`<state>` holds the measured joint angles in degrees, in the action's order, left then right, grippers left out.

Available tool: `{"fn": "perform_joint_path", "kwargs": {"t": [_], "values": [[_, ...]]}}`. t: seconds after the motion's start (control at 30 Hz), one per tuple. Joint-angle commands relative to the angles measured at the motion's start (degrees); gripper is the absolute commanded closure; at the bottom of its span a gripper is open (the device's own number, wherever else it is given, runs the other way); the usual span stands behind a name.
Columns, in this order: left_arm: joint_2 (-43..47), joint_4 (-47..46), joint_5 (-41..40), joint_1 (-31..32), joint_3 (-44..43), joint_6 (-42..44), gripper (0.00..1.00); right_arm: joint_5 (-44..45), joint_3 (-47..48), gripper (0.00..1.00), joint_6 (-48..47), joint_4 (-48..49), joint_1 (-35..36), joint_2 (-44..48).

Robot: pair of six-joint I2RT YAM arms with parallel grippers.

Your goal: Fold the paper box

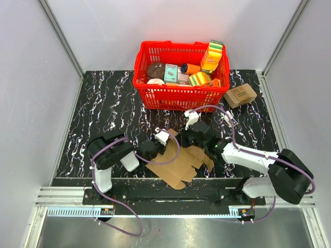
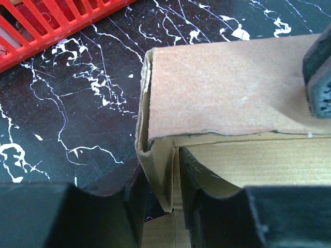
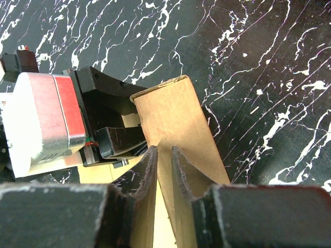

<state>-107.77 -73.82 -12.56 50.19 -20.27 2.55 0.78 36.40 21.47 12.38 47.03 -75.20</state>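
The left end effector (image 2: pixel 160 188) is open around a raised flap and the right end effector (image 3: pixel 164 165) pinches a raised flap of the plain brown cardboard box (image 1: pixel 180 166) — so crease slowly along the score (no twisting).

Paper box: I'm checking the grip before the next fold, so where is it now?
In the top view the paper box lies low centre, just in front of the red basket; the left hand is open around a flap and the right hand pinches a flap.
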Motion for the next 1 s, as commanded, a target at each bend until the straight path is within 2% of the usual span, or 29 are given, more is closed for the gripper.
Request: {"fn": "perform_joint_path", "kwargs": {"t": [0.0,0.17,0.33,0.6,0.97], "values": [[-0.34,-13.71,-0.19,0.34,0.32,-1.93,0.63,-0.07,-0.37,0.78,0.15,0.72,-0.53,-0.47],[0.27,-14.42,0.08,0.34,1.29,-2.37,0.50,-0.42,-0.19,0.78,-0.03,0.36,-0.44,-0.91],[1.50,-15.56,-0.10,0.34,3.13,-4.39,0.44,-0.60,0.16,0.78,-0.12,0.45,-0.44,-1.09],[8.61,-17.76,0.95,0.34,8.40,-7.90,0.39,-0.60,0.16,0.78,0.15,0.45,-0.44,-1.18],[21.18,-17.67,-0.10,0.43,15.35,-12.12,0.39,-0.42,0.07,0.77,-0.12,0.36,-0.44,-0.39]]}}
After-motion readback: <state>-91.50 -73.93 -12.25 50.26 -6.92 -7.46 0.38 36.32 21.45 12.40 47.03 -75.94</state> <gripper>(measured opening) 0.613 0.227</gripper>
